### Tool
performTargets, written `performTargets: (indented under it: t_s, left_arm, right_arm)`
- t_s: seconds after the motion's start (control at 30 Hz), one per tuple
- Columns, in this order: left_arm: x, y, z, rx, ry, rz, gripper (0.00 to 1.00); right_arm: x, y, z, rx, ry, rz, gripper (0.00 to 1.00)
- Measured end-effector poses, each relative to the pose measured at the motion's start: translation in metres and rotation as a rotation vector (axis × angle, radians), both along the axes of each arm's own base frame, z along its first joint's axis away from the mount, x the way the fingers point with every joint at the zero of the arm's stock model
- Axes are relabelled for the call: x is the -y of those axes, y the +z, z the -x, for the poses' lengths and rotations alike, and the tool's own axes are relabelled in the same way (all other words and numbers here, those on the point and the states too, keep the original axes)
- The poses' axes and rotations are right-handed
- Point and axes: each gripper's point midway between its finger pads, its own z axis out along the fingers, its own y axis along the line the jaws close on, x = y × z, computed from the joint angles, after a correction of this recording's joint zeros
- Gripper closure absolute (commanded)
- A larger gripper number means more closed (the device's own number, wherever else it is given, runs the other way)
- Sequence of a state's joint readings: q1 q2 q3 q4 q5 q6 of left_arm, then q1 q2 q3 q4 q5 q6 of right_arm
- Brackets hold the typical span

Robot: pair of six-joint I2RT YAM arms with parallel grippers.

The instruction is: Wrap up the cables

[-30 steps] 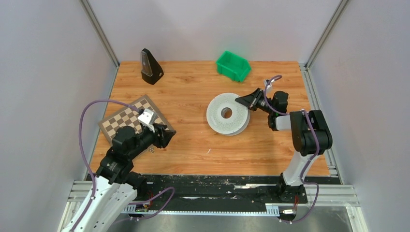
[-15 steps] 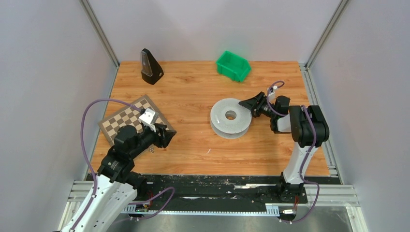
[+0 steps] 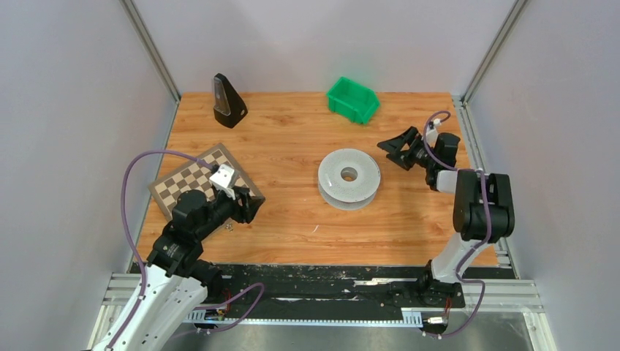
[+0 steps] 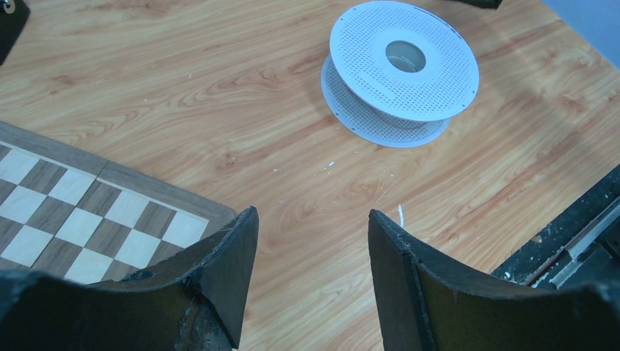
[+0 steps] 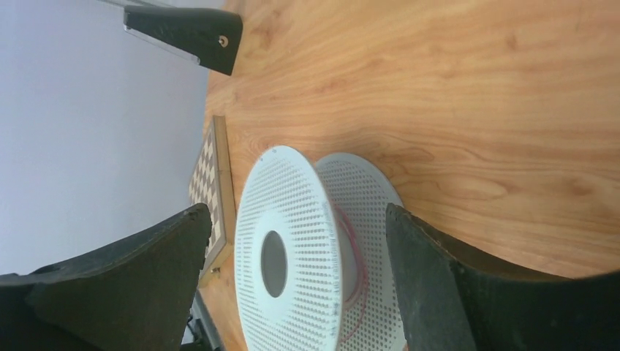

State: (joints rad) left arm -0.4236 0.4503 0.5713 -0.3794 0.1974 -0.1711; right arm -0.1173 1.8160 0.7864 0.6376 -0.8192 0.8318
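Note:
The grey perforated reel lies flat in the middle of the table, centre hole facing up. In the right wrist view a thin reddish cable strand runs round the hub between the reel's two discs. My right gripper hangs open just right of the reel, a small gap away, with nothing between its fingers. My left gripper is open and empty over bare wood at the chessboard's near corner, well left of the reel.
A chessboard lies at the left under my left arm. A black wedge-shaped object stands back left, a green bin back centre. A tiny white scrap lies on the wood near the front edge.
My right gripper opened, let go of the reel's rim and drew back to the right. The reel went from tilted to lying flat. The left arm stayed put.

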Motion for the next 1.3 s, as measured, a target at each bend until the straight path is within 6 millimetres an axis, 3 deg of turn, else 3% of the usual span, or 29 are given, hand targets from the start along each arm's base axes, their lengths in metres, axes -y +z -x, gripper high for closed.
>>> performTargets:
  t_s: [0.1,0.2,0.3,0.4,0.47,0.53,0.7,0.87,1.03,1.3]
  left_arm:
    - [0.0,0.0,0.0,-0.002,0.002,-0.001,0.3]
    - [0.0,-0.001,0.001,-0.003,0.001,-0.001,0.25]
    - [-0.001,0.003,0.002,0.011,-0.002,0.005,0.17]
    - [-0.001,0.006,0.004,0.026,-0.003,0.012,0.01]
    - [-0.001,0.008,0.005,0.034,-0.006,0.017,0.0]
    - [-0.002,0.01,0.006,0.041,-0.006,0.021,0.0]
    - [-0.006,0.016,0.007,0.069,0.012,0.028,0.0]
    - [-0.014,0.025,0.007,0.112,0.056,0.036,0.0]
    - [-0.022,0.037,0.011,0.167,0.087,0.054,0.0]
    - [-0.029,0.039,0.009,0.195,0.126,0.052,0.0]
  right_arm:
    - [0.008,0.034,0.001,0.059,-0.027,0.09,0.01]
    - [0.011,0.08,0.012,0.177,-0.058,0.228,0.0]
    - [-0.002,0.125,0.041,0.311,-0.053,0.362,0.0]
    - [-0.017,0.164,0.081,0.418,-0.08,0.485,0.0]
    - [-0.02,0.182,0.108,0.461,-0.099,0.514,0.0]
    - [-0.01,0.194,0.132,0.476,-0.152,0.528,0.0]
    - [0.012,0.189,0.183,0.43,-0.254,0.51,0.0]
    - [0.018,0.144,0.212,0.305,-0.264,0.49,0.0]
    - [0.014,0.111,0.23,0.209,-0.218,0.475,0.0]
    - [0.007,0.107,0.238,0.204,-0.178,0.451,0.0]
